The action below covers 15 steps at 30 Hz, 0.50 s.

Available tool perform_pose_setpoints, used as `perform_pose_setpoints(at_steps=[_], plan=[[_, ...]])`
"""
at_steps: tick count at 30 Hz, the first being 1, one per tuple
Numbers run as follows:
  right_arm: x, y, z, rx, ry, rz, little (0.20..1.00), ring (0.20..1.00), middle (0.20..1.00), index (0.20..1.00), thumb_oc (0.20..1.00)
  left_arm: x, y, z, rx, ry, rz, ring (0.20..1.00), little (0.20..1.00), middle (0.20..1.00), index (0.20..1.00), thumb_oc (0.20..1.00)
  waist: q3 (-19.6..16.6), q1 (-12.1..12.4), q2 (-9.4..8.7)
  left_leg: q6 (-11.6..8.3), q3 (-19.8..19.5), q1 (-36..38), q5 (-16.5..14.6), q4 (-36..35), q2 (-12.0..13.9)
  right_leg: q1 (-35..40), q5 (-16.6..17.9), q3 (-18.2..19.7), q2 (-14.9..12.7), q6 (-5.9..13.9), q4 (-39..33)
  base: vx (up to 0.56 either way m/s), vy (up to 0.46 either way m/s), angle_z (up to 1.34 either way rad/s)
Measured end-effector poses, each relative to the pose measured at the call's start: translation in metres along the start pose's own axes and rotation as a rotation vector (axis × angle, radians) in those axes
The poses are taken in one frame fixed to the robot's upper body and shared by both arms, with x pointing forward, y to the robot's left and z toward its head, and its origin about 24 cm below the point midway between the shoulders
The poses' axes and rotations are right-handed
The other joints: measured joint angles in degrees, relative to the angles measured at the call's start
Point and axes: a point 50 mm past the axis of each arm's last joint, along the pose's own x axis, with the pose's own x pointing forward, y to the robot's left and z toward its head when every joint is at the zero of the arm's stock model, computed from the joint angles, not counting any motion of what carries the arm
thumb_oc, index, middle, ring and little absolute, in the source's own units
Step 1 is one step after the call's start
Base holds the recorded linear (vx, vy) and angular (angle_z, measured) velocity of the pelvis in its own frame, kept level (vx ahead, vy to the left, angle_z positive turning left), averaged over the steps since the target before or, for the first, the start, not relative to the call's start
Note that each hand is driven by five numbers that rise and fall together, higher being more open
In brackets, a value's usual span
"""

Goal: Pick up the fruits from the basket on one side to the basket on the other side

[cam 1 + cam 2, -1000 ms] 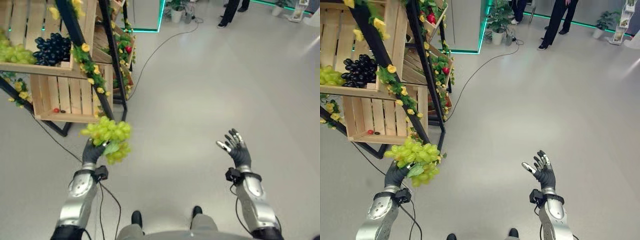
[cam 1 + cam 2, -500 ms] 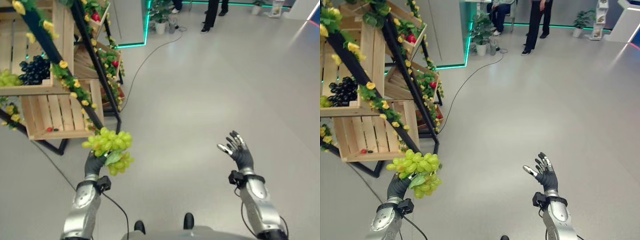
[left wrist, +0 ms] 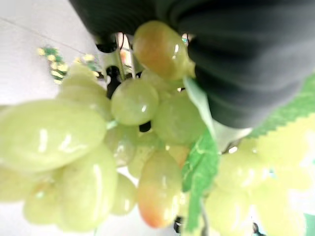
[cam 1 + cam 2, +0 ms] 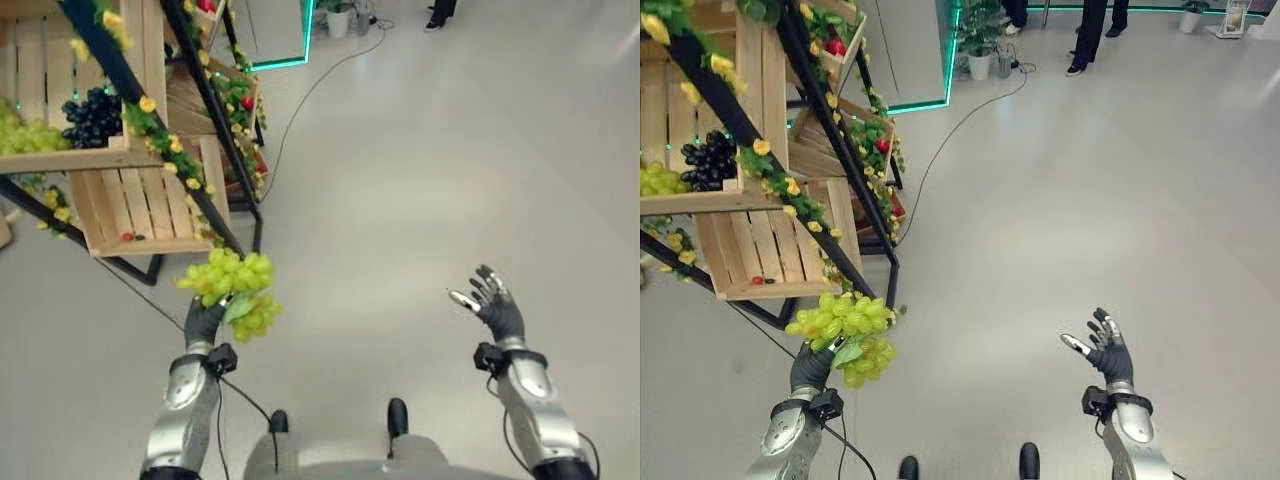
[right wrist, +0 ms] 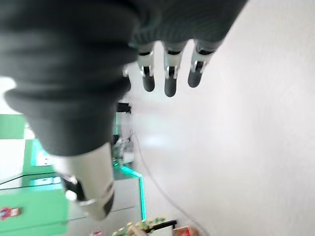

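Observation:
My left hand (image 4: 205, 318) is shut on a bunch of green grapes (image 4: 234, 289) with a green leaf, held up over the grey floor just in front of the wooden crate shelf (image 4: 130, 200). Close up, the grapes (image 3: 74, 147) crowd against the dark cover of my left hand (image 3: 236, 54). Out to the right my right hand (image 4: 497, 305) hangs above the floor, open with straight fingers (image 5: 167, 73) and nothing in it. The shelf carries dark grapes (image 4: 95, 112) and more green grapes (image 4: 22, 128) in its crates.
The shelf's black slanted frame (image 4: 200, 160) is wound with yellow flowers, and red fruits (image 4: 833, 43) lie in an upper crate. A black cable (image 4: 950, 130) runs across the floor to potted plants (image 4: 980, 40). People's legs (image 4: 1090, 30) stand at the back.
The whole picture has shifted, so the camera has moved. Both hands keep their pose, and the grape bunch stays in my left hand.

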Motion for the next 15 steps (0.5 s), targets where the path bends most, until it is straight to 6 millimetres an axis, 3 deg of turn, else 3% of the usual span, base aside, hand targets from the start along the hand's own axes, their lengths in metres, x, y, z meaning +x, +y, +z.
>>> perform_pose_setpoints(at_steps=[3,7,10,15], plan=[[0.002,0.009,0.002,0.034,-0.017,0.009,1.0,1.0,1.0,1.0,1.0,0.002,0.013,0.007,0.034,-0.016,0.023,0.2,0.2,0.2,0.2,0.2,-0.47,0.25,-1.31,0.58,0.2,0.7,-0.43,-0.54,-1.13,0.86,0.76,-1.58,-0.4,0.31,0.05,0.14,0.26,-0.08],[0.008,0.014,0.011,0.045,-0.051,0.024,1.0,1.0,1.0,1.0,1.0,0.004,0.017,0.012,0.067,-0.026,0.006,0.2,0.2,0.2,0.2,0.2,-0.76,0.17,0.39,0.97,0.26,1.6,-0.4,-2.26,-1.57,-1.4,0.75,-1.73,-0.52,0.47,4.25,0.09,0.24,-0.03],[0.01,0.012,0.017,0.053,-0.076,0.014,1.0,1.0,1.0,1.0,1.0,0.006,0.014,0.012,0.064,-0.024,-0.011,0.2,0.2,0.2,0.2,0.2,-0.84,-0.2,0.42,2.09,0.45,2.47,-0.09,-3.17,-2.49,-3.39,0.73,-1.66,-1.58,0.38,8.72,0.1,0.226,-0.03],[-0.001,0.004,0.004,0.042,-0.024,-0.009,1.0,1.0,1.0,1.0,1.0,0.006,0.018,0.013,0.074,-0.026,0.003,0.2,0.2,0.2,0.2,0.2,-2.2,-0.75,0.33,4.91,0.02,2.59,-0.87,-3.1,-4.67,-5.67,2.59,-0.39,-3.95,0.24,15.02,0.13,0.257,0.09]])
